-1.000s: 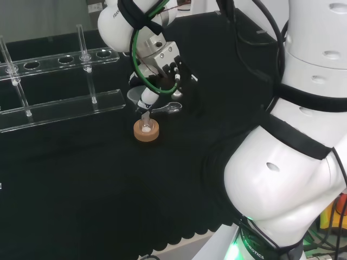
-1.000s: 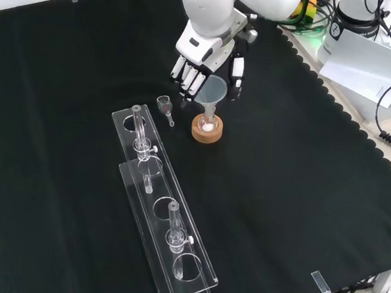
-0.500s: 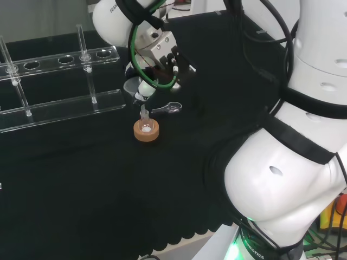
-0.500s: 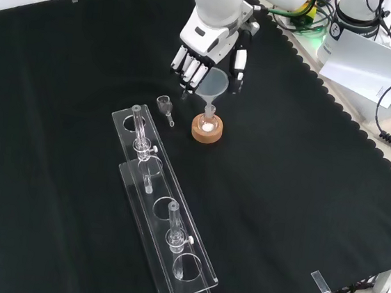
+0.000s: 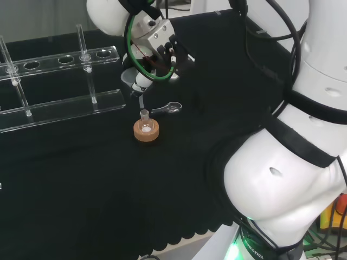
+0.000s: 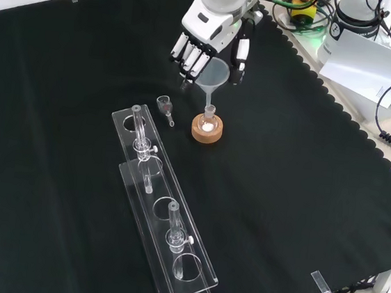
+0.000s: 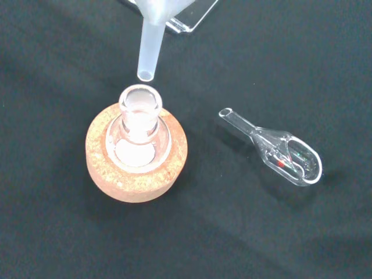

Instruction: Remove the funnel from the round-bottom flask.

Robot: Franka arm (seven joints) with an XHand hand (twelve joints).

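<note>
A small round-bottom flask (image 7: 138, 130) with white powder inside sits upright on a cork ring (image 7: 136, 174); the same flask (image 6: 208, 119) and cork ring (image 5: 146, 133) stand mid-cloth. The hand (image 6: 210, 39) is shut on a translucent plastic funnel (image 6: 215, 75), fingers on one side of its cone and thumb on the other. The funnel's stem (image 7: 148, 49) hangs clear of the flask's mouth, its tip a little above the neck. In the head view the funnel (image 5: 130, 80) is held above the flask (image 5: 144, 120).
A small glass scoop (image 7: 278, 156) lies on the cloth beside the cork ring, also visible as the scoop (image 6: 165, 106). A long clear rack (image 6: 162, 213) with tubes stands nearer the front view's bottom. The arm's white links (image 5: 295, 162) rise at the head view's right.
The hand has risen with the funnel. The stem, which sat in the flask's neck a second ago, now hangs free above it. The flask and ring have stayed put.
</note>
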